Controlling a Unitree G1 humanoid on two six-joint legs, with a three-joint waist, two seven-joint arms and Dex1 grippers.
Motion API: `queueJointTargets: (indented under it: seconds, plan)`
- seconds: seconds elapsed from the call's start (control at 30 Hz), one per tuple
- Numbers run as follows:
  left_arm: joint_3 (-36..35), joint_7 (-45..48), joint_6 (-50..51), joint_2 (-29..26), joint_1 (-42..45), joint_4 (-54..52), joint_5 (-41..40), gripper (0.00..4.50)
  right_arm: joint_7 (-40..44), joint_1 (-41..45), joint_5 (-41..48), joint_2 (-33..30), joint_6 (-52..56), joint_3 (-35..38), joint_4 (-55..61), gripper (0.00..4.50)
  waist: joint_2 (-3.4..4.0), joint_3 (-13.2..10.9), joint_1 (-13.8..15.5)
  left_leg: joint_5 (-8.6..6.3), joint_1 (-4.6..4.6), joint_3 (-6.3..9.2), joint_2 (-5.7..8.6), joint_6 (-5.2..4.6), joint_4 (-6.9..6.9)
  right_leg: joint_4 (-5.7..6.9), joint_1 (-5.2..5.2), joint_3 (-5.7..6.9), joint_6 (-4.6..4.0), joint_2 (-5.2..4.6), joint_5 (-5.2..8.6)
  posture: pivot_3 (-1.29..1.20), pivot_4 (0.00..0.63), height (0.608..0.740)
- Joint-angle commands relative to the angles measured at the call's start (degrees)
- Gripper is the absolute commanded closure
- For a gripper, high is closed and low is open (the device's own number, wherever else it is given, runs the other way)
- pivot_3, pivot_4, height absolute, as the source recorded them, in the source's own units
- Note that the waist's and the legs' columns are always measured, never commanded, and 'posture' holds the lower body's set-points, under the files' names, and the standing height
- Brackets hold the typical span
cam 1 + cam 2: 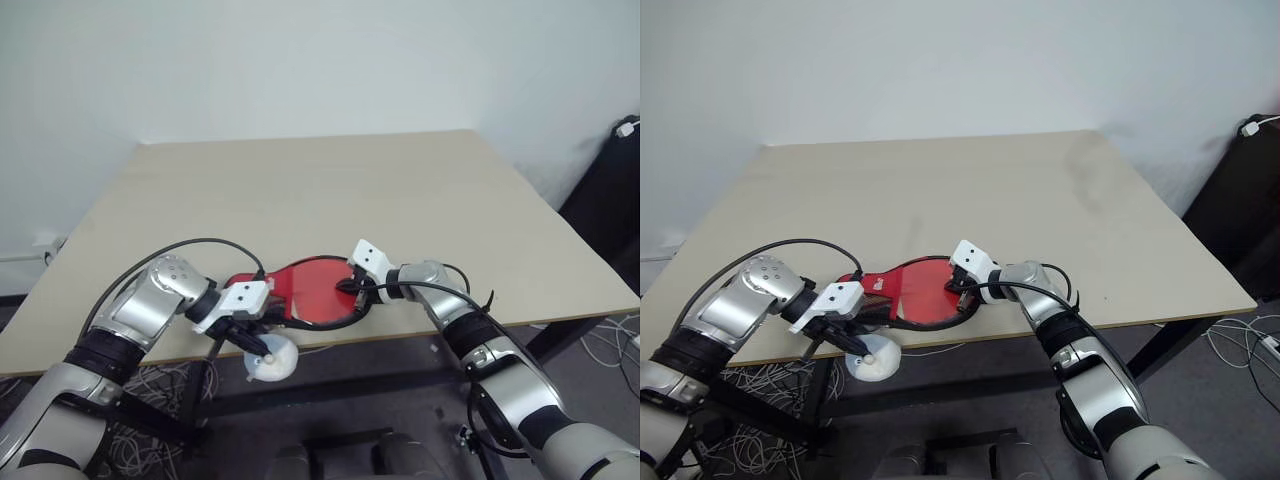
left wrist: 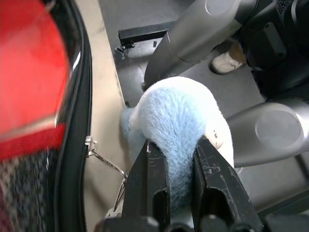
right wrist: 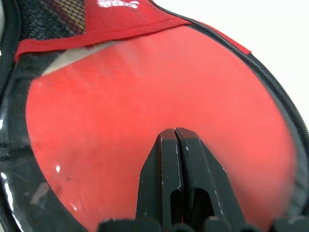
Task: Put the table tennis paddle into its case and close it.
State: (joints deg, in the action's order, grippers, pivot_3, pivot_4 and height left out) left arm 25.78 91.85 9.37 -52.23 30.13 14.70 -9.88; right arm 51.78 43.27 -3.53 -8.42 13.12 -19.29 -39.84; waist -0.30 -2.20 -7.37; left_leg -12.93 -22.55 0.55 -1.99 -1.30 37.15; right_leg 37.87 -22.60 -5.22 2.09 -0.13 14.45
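Note:
The case (image 1: 247, 284) lies flat near the table's front edge, black zip rim (image 3: 8, 159) around it. The table tennis paddle's red face (image 3: 120, 121) shows through the case's glossy face; its handle is hidden under red and dark fabric. My right gripper (image 3: 175, 131) is shut, tips resting on that glossy face near the round end (image 1: 352, 286). My left gripper (image 2: 176, 147) is shut on a pale blue fluffy ball (image 2: 169, 106) just off the front edge (image 1: 270, 362). A thin chain (image 2: 104, 162) runs from the ball to the zip rim near the case's middle.
The beige table (image 1: 300, 190) stretches bare behind the case. Cables (image 1: 150, 385) lie on the floor below the front edge. A dark object (image 1: 612, 200) stands past the right edge.

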Motion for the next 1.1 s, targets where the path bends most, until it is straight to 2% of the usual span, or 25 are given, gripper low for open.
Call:
queueJointTargets:
  seconds: [0.03,0.37,0.77,0.97,1.1]
  plan:
    - [-2.91,0.64,1.45,-4.46,-1.35,3.85,1.93,4.34,-0.79,-1.90,-2.52,-1.27,1.75,-1.40,-4.42,4.50,0.00,0.00,-0.26,0.00,0.02,0.00,-0.03,0.00,-0.06,0.00,-0.02,-0.01,-0.03,0.05,0.01,0.00,0.000,0.740]
    - [-5.64,-0.23,1.24,-8.46,-4.89,9.71,3.02,4.34,-0.64,-2.61,-2.39,-1.29,1.90,-1.68,-3.55,4.50,0.00,0.00,-0.82,0.00,0.05,0.06,-0.23,0.00,-0.22,0.06,-0.12,0.09,-0.14,0.22,0.05,0.00,0.000,0.740]
    - [-7.96,-6.83,-3.20,-8.14,-2.07,22.74,6.69,4.34,0.00,-2.85,-2.58,-1.55,1.82,-2.11,-3.07,4.50,-0.16,0.11,-0.49,-0.02,0.07,0.11,-0.29,0.05,-0.20,0.07,-0.07,0.24,-0.18,0.20,0.06,0.00,0.000,0.740]
    - [-7.41,-9.53,-6.39,-8.15,0.13,28.95,8.83,4.34,0.06,-2.86,-2.61,-1.54,1.72,-2.24,-3.15,4.50,-0.17,0.10,0.03,0.00,0.57,0.22,-0.48,0.03,-0.23,0.28,0.11,0.21,-0.67,0.60,-0.17,0.00,0.000,0.740]
    - [-7.30,-9.38,-7.48,-7.64,0.88,30.55,8.84,4.34,0.09,-2.86,-2.60,-1.59,1.65,-2.42,-3.27,4.50,-0.26,0.07,0.05,0.00,0.99,0.32,-0.54,0.04,-0.25,0.95,0.08,0.00,-1.20,0.93,0.00,0.00,0.000,0.740]
